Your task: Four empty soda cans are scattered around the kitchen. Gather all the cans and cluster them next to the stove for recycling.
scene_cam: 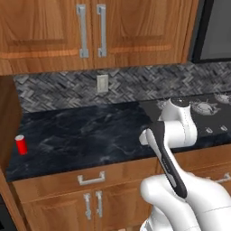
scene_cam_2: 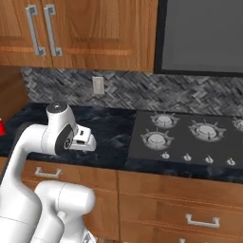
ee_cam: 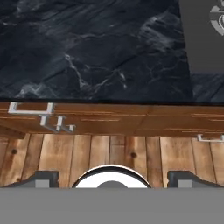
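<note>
Gripper point(ee_cam: 112, 177) jaws wide apart, nothing between them; both dark fingertips point(ee_cam: 41, 178) sit far apart at the bottom of the hand view, looking down over the counter edge at wooden floor point(ee_cam: 109, 153) and the cabinet fronts point(ee_cam: 131, 120) below.

One soda can point(scene_cam: 20, 144) upright on the black marble counter point(scene_cam: 90, 131) at its far left end, close to the wooden side panel point(scene_cam: 9, 117); well apart from the arm point(scene_cam: 176, 131) and from the stove point(scene_cam_2: 185, 135); a red sliver at the left edge of the right base view is probably the same can point(scene_cam_2: 2, 127), too cropped to be sure.

Stove is set into the counter on the right; burners and a row of small knobs point(scene_cam_2: 197, 158) along its front edge; its corner shows at top right of the hand view.

Arm folded over the counter's front edge, between can and stove, nearer the stove; hand not touching anything.

Backsplash point(scene_cam: 135, 85) is dark herringbone tile with a wall socket point(scene_cam: 102, 83); wooden upper cabinets point(scene_cam: 90, 31) with silver handles above.
</note>
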